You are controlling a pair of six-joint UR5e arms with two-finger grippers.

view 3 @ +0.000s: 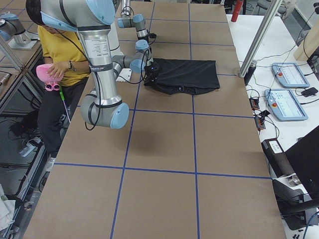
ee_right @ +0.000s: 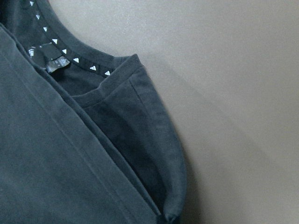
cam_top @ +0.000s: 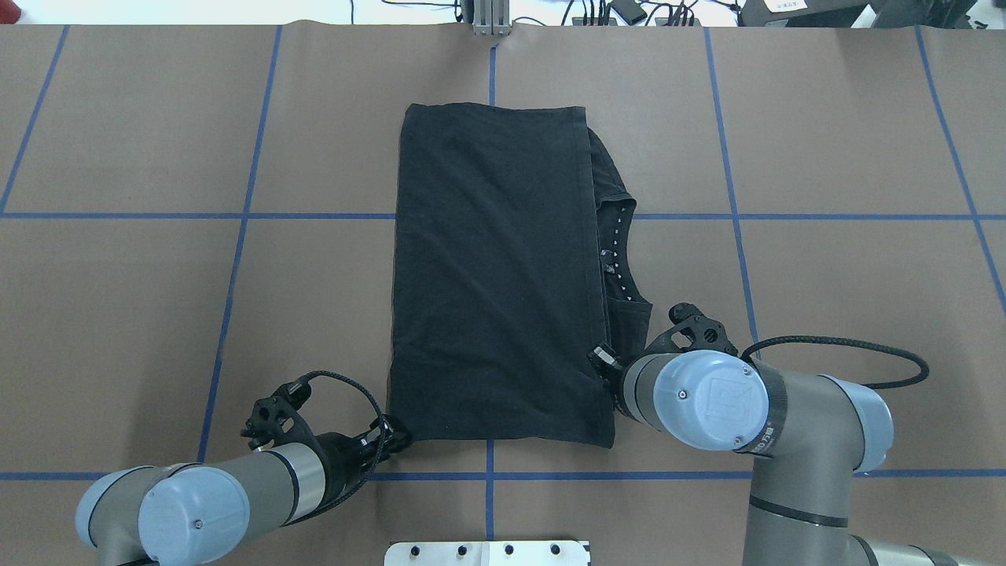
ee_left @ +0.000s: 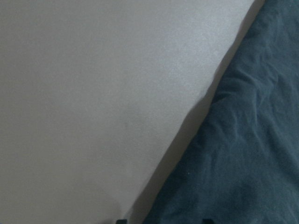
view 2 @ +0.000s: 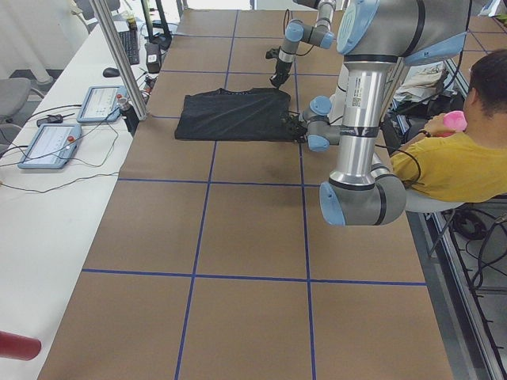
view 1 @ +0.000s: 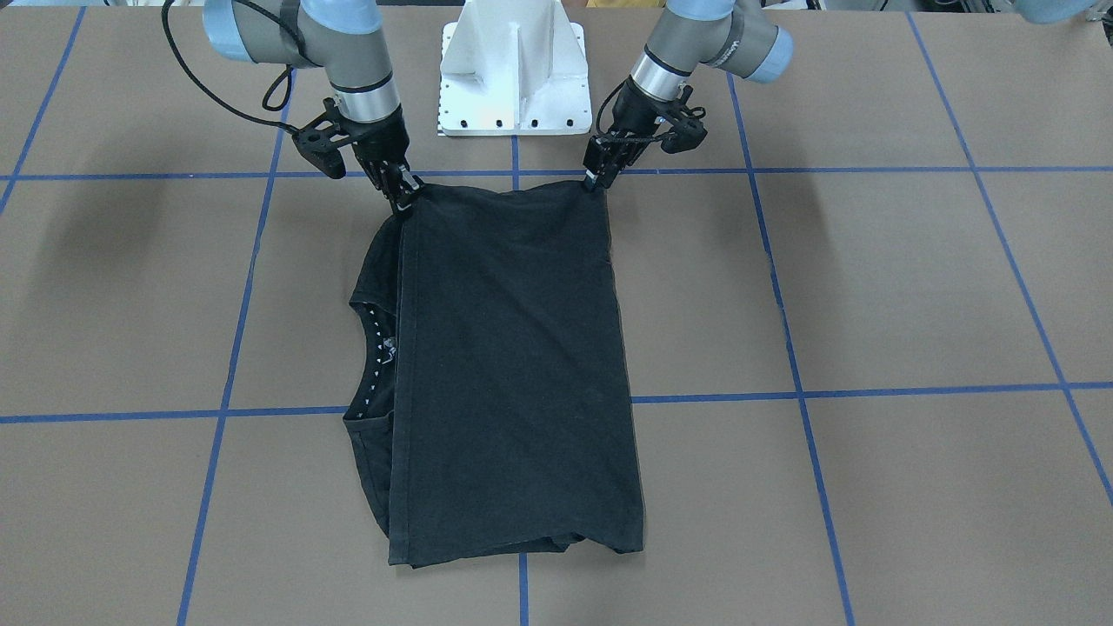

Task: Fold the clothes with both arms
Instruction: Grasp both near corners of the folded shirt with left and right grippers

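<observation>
The black shirt (view 1: 513, 348) lies flat mid-frame on the worktop (view 1: 869, 287) in the front-facing view. It is already doubled lengthwise, and its collar (view 1: 376, 348) peeks out along the left side. The left claw (view 1: 596, 180) touches the shirt's upper right corner and the right claw (view 1: 403, 196) touches the upper left corner. The right one has cloth pinched between its fingers, but I cannot tell how far open the left one is or whether it has any cloth pinched.

The step in hand is probably to take this upper edge and fold it down over the lower edge. To do it well, each claw should catch every layer at its corner, since the right one sits where the folded flap overlaps the sleeve. Both should then lift together at the same height, keeping the edge between them straight. Carry it down evenly and lay the corners on the lower corners before letting go.
</observation>
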